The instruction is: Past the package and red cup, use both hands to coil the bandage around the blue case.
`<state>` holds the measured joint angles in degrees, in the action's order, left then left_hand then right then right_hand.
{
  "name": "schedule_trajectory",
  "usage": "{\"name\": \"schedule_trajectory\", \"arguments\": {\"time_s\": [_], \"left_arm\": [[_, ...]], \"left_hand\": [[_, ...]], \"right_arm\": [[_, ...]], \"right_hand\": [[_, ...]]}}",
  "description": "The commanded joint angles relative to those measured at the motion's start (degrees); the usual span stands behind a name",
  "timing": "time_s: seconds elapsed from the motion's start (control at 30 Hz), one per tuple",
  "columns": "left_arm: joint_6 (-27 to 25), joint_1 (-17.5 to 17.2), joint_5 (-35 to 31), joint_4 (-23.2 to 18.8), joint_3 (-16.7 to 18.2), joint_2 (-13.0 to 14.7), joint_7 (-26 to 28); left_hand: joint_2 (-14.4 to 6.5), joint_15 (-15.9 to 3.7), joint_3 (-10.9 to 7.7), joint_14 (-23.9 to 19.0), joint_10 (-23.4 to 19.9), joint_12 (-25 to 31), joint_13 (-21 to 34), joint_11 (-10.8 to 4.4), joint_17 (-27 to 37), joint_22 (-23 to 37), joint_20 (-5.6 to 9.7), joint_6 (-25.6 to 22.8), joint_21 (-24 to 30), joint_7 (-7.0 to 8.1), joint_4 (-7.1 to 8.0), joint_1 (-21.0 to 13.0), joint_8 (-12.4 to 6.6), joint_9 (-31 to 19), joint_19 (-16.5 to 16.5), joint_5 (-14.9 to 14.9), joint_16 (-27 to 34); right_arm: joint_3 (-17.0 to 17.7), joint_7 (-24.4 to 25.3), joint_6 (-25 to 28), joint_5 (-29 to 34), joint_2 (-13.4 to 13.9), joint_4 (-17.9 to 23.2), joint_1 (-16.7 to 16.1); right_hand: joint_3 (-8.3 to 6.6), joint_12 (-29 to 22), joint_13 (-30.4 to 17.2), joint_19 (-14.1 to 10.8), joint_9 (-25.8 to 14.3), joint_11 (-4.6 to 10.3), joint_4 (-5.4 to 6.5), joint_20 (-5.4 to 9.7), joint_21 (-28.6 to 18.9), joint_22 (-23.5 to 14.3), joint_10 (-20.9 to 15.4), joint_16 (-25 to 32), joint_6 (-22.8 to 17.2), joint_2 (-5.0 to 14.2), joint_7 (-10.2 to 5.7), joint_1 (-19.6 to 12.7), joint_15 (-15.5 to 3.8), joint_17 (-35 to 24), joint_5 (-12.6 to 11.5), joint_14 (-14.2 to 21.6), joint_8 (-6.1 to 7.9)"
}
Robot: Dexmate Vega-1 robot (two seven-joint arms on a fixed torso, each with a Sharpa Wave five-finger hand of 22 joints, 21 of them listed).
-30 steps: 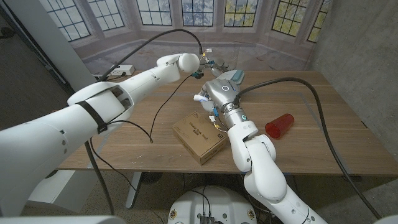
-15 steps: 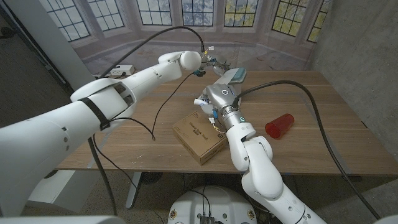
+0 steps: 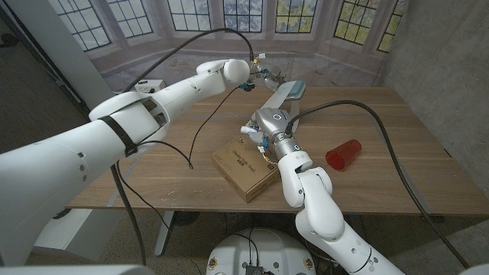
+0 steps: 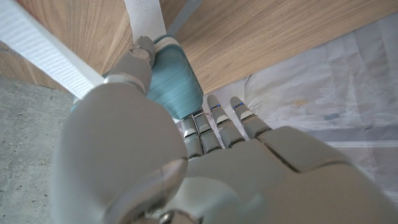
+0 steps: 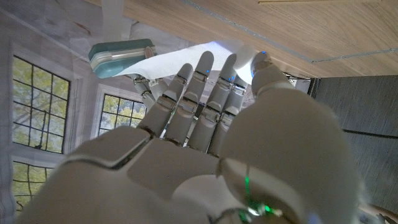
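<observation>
Head view. Wooden table point(image 3: 397, 153), window backdrop behind. Left hand point(image 3: 263, 75): raised over the far edge of the table, grasping the blue case point(image 3: 289, 90), which is lifted clear of the tabletop and tilted. Bandage point(image 3: 269, 103): white strip running from the case down toward the right hand point(image 3: 256, 131), which is held well above the table just beyond the package point(image 3: 244, 168). The right hand's fingers are hidden behind its wrist here, so its grip cannot be told from this view. Package: brown cardboard box, flat on the table, nearer the robot than both hands. Red cup point(image 3: 344, 153): lying on its side to the right of the package, well apart from the case.

Left wrist view. Left hand point(image 4: 186, 155): fingers point(image 4: 138, 59) extended, pinching the blue case point(image 4: 174, 81) between the thumb and the fingertips. Bandage point(image 4: 43, 50): two white bands leave the case, one going across the wood, one along it.

Right wrist view. Right hand point(image 5: 205, 137): fingertips point(image 5: 258, 65) closed on the bandage point(image 5: 193, 56), the white strip leading from them to the blue case point(image 5: 121, 55), which hangs beyond
</observation>
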<state>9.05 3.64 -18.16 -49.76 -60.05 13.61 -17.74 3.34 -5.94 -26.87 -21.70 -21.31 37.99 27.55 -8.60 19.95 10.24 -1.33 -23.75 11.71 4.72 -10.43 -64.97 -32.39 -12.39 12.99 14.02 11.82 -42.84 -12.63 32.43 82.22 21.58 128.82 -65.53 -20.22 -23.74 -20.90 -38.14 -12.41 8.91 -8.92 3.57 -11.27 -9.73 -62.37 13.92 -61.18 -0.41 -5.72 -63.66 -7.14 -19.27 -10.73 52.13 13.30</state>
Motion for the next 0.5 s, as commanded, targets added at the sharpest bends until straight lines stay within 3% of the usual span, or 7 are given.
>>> {"name": "schedule_trajectory", "arguments": {"time_s": [0.03, 0.5], "left_arm": [[-0.45, 0.41, -0.11, -1.39, -0.01, 0.16, -0.37], [0.01, 0.29, 0.12, -2.49, 0.45, 0.93, -0.7]], "left_hand": [[-5.76, 0.16, -1.82, -0.43, -2.31, 0.91, 13.12, -1.74, 0.0, 0.24, 0.09, -1.22, 0.23, -0.46, 1.5, 5.1, -17.42, -0.28, 0.01, 0.15, -0.02], [-5.83, 0.12, -1.87, -0.37, -2.4, 0.95, 13.05, -1.67, 0.01, 0.24, 0.07, -1.12, 0.24, -0.53, 1.49, 5.16, -17.4, -0.27, 0.02, 0.14, -0.02]], "right_arm": [[-0.46, -0.27, 2.43, -2.8, 0.98, -1.97, 1.16], [-1.76, -0.11, 6.08, -5.04, 0.74, -5.89, 3.49]], "right_hand": [[-0.02, -0.17, -0.1, -0.01, -0.06, 0.0, -0.1, 0.11, -0.02, -0.14, -0.11, -0.16, -0.22, 0.42, 0.22, -0.23, -5.73, -0.3, -0.29, 0.43, 0.11], [-0.02, -0.13, -0.08, -0.12, -0.07, 0.09, -0.1, 0.14, -0.05, -0.13, -0.08, -0.24, -0.24, 0.44, 0.15, -0.22, -5.69, -0.29, -0.31, 0.47, 0.07]]}}
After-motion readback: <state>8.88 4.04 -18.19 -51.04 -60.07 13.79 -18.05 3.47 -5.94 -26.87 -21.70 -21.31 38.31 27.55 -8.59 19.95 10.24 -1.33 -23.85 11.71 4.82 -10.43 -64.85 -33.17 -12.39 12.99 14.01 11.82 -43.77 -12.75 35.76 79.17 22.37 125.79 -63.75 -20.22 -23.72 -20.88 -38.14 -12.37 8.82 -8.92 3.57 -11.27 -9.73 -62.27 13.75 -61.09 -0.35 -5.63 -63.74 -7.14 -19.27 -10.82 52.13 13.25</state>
